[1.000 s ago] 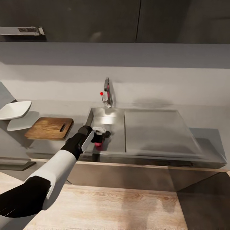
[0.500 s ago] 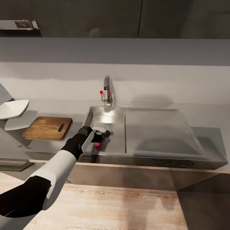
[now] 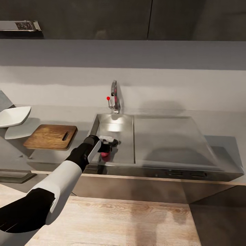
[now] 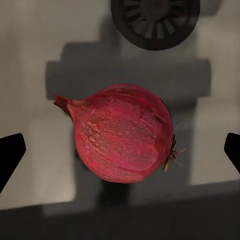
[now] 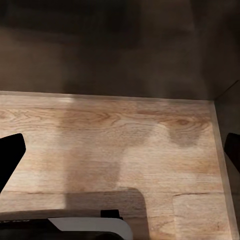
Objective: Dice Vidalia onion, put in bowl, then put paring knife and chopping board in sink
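So we've got the left gripper (image 4: 120,152) spread wide, its dark fingertips (image 4: 10,152) sitting at either side of the Vidalia onion (image 4: 122,132) with clear gaps, not touching it. The onion lies on the grey floor of the sink (image 3: 116,126), near the round drain (image 4: 155,22). From the head camera the left gripper (image 3: 108,146) hangs inside the basin, right over the onion (image 3: 105,154) at the front edge. Left of the sink, the chopping board (image 3: 50,136) rests on the countertop (image 3: 222,126), with the bowl (image 3: 13,116) further left. The right gripper (image 5: 120,155) is open too, holding nothing, over wooden floor (image 5: 125,145).
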